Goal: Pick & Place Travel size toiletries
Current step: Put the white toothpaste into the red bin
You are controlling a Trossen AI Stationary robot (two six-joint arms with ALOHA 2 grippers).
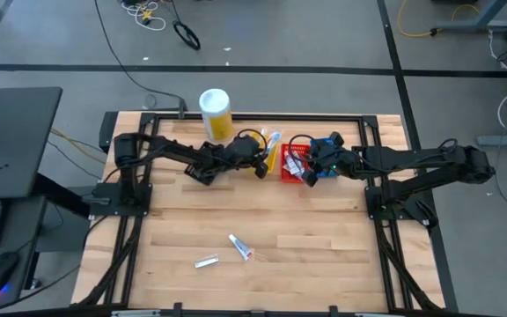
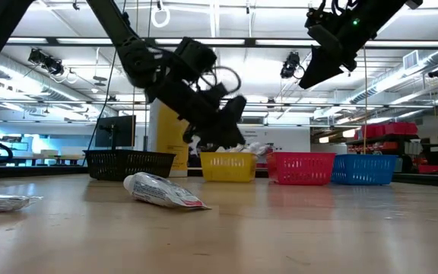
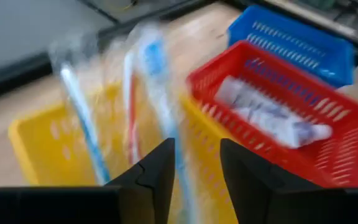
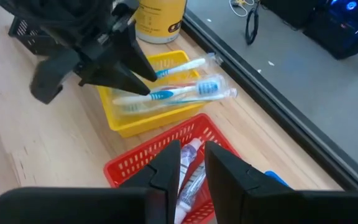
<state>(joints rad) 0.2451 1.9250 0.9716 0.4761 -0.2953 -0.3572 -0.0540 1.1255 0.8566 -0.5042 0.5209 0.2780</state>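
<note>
Yellow plastic is where we find the action: a small yellow tray [image 4: 143,102] sits near the far edge of the bench [image 1: 324,238], and wrapped toothbrushes [image 4: 179,92] lie in it, their ends sticking out over its rim. We see the left end effector [image 4: 143,79] just above that tray, its dark fingers [image 3: 157,174] parted with a clear gap between them and nothing pinched; in the left wrist view the toothbrush wrappers show blurred just beyond the fingertips.

Beside the yellow tray stands a red tray [image 4: 135,163] holding small white tubes [image 3: 272,115], and a blue tray [image 3: 303,43] follows just past it. A black tray [image 2: 128,163] shows at the other end of the row in the low view. We place the right end effector [image 4: 191,163] raised over the red tray; its fingers stand a little apart and we see nothing between them.

A tall yellow canister [image 1: 216,113] with a white lid stands behind the trays near the bench's far edge.

Two task items remain on the open wood nearer the front: a white toothpaste tube [image 1: 240,247] with coloured marks, and a clear-wrapped item [image 1: 206,261] just beside it, well apart from the trays.
</note>
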